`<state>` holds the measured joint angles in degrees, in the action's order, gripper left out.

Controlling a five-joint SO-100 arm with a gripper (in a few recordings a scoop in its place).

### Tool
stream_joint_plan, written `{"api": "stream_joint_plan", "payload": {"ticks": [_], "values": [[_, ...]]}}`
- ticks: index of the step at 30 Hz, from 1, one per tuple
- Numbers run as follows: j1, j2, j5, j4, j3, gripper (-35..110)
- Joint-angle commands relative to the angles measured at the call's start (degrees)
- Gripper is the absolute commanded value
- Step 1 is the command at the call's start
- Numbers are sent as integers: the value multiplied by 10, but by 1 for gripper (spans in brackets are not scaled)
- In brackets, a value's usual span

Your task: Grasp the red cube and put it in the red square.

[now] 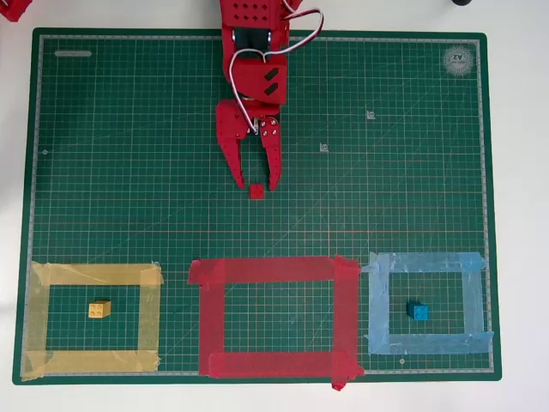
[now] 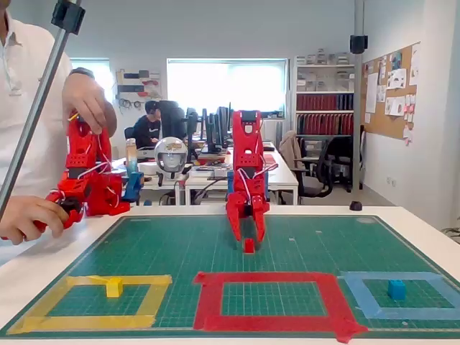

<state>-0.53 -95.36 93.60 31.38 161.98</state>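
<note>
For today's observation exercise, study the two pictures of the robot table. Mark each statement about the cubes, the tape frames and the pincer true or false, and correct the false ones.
1. The red cube already lies inside the red square. False: it sits on the open green mat, between the arm and that frame.
2. The yellow cube lies inside the yellow tape frame. True.
3. The pincer is open, its tips either side of the red cube. True.
4. The blue cube lies outside the light blue tape frame. False: it lies inside it.
5. In the overhead view, the red square lies between the other two frames. True.
</note>
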Motion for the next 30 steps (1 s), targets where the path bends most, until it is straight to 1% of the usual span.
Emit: {"api": "stream_joint_plan", "payload": {"ticks": [1, 30], "values": [[-12, 6, -3, 22, -33, 19], [-11, 45, 1, 19, -46, 19]]}}
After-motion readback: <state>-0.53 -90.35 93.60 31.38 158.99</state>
